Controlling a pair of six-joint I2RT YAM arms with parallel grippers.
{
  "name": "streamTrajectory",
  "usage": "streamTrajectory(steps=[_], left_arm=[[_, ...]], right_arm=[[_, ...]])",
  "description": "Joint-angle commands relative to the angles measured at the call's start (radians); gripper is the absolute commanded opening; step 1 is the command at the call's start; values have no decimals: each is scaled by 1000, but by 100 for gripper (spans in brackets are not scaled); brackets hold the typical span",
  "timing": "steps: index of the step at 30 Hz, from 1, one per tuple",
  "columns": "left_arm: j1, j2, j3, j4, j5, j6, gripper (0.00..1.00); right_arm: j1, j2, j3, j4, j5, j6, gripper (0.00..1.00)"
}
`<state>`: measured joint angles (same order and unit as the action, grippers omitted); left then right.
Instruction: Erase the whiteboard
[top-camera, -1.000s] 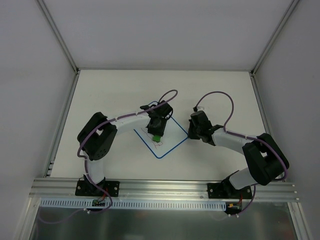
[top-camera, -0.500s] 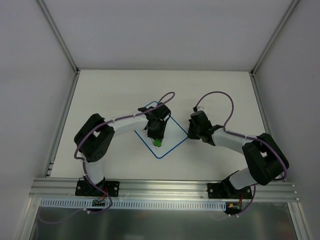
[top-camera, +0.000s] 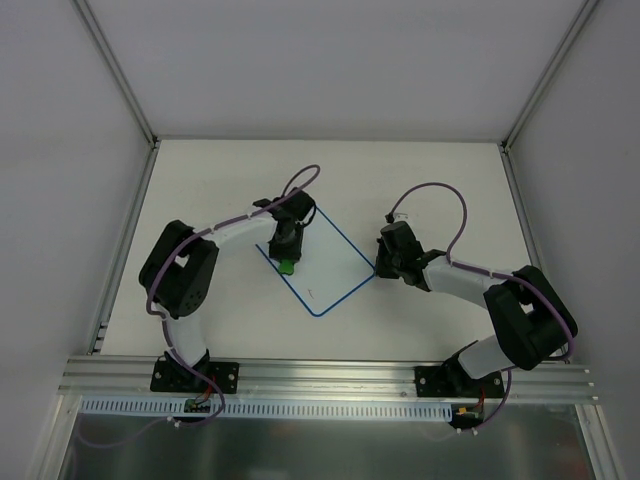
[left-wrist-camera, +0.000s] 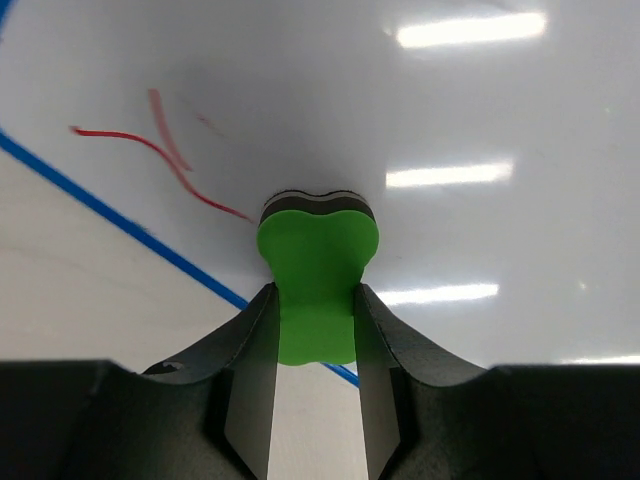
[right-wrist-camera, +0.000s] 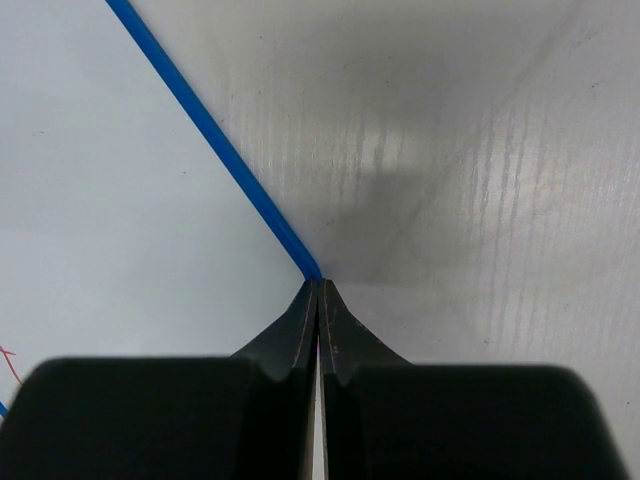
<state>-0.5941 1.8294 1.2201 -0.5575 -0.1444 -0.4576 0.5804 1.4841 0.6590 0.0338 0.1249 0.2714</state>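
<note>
The whiteboard (top-camera: 335, 262) lies at an angle in the middle of the table, white with a thin blue border. My left gripper (top-camera: 286, 258) is shut on a green eraser block (top-camera: 287, 266) near the board's left edge. In the left wrist view the eraser (left-wrist-camera: 317, 270) presses on the whiteboard (left-wrist-camera: 450, 120), with red scribbles (left-wrist-camera: 160, 150) just to its left, inside the blue border (left-wrist-camera: 120, 225). A small red mark (top-camera: 312, 293) shows lower on the board. My right gripper (top-camera: 380, 267) is shut and empty, with its tips (right-wrist-camera: 318, 285) at the board's right corner (right-wrist-camera: 300, 262).
The white table (top-camera: 430, 190) is walled on the left, back and right by white panels with metal frame posts (top-camera: 118, 70). A metal rail (top-camera: 330, 375) runs along the near edge by the arm bases. Purple cables loop above both wrists.
My left gripper has swept the eraser from the board's lower middle up and left to its left edge. The scribbles there are mostly gone. The right arm has not moved.
</note>
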Motion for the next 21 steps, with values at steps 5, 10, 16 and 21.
streamTrajectory(steps=[5, 10, 16, 21], left_arm=[[-263, 85, -43, -42, 172, -19, 0], [-348, 34, -103, -41, 217, -67, 0], [-265, -7, -163, -41, 158, -84, 0], [-83, -71, -195, -42, 13, -67, 0]], right_arm=[[-5, 21, -32, -84, 28, -17, 0], [-8, 13, -36, -84, 28, -18, 0], [-10, 21, -36, -84, 24, -18, 0], [-13, 21, -38, -84, 27, -21, 0]])
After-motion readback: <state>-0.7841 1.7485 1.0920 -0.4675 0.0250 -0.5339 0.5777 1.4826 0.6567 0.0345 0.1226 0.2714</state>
